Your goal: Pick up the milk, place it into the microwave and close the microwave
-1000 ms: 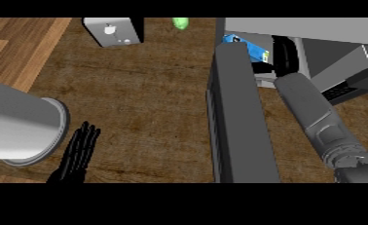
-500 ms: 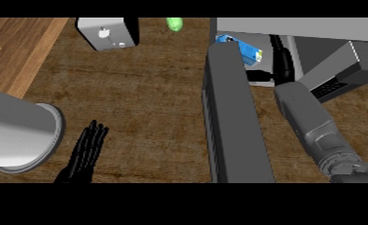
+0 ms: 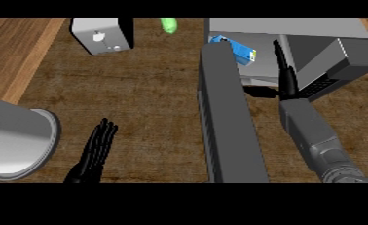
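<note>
Already the milk carton (image 3: pixel 233 50) lies inside the microwave (image 3: pixel 316 36), near its left side. Its door (image 3: pixel 229 117) stands open, so closing remains. The right hand (image 3: pixel 284 70) shows straight fingers, holding nothing; the left hand (image 3: pixel 96 151) is held open over the counter (image 3: pixel 144 92).

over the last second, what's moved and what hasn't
The right hand has let go of the milk and is drawing back out of the microwave; the carton lies inside. The microwave door stays open, and the left hand stays open low at the left.
</note>
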Controlling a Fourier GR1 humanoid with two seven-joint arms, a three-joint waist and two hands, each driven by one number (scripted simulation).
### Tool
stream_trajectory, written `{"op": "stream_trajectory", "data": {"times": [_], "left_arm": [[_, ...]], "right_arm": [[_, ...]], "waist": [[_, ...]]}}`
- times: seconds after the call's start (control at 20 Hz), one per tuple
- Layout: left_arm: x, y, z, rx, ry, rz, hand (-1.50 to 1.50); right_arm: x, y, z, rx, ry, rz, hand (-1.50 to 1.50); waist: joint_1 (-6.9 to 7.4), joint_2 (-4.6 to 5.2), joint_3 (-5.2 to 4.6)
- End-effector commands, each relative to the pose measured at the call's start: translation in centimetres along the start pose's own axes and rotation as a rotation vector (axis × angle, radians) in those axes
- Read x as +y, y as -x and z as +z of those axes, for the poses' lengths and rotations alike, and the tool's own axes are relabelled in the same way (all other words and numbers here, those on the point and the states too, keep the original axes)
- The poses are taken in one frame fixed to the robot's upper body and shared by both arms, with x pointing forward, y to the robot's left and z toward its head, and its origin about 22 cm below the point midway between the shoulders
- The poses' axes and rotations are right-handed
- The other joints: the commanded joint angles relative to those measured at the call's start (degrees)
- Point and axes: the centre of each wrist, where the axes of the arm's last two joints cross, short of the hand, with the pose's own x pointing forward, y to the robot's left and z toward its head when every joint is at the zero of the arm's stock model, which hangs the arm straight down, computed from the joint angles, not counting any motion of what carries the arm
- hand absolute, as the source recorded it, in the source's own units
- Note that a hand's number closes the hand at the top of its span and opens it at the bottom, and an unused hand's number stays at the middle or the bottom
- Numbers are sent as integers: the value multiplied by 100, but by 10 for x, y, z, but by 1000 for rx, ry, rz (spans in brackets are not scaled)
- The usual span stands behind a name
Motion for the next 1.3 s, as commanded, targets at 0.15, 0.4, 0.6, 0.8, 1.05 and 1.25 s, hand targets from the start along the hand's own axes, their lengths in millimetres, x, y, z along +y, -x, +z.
{"op": "stream_trajectory", "data": {"times": [0.15,0.4,0.6,0.8,1.05,1.25], "left_arm": [[-4,6,2,12,14,-4,-150],[-1,3,-17,6,23,-11,-150],[-24,-5,-13,7,11,10,-150],[-13,-5,-21,31,79,64,-150],[-6,12,-20,97,153,-19,150],[-7,20,-15,130,203,-91,150]], "right_arm": [[-12,31,41,12,-74,-178,-150],[-19,51,74,36,-107,-239,-150],[4,56,105,26,-130,-318,-150],[9,56,109,18,-95,-492,-150],[-23,75,141,-18,-90,-574,-150],[-42,73,131,-31,-118,-570,-150]], "waist": [[-110,-55,-6],[-198,-87,-11],[-274,-137,-18],[-363,-166,-24],[-448,-179,-28],[-454,-195,-34]]}}
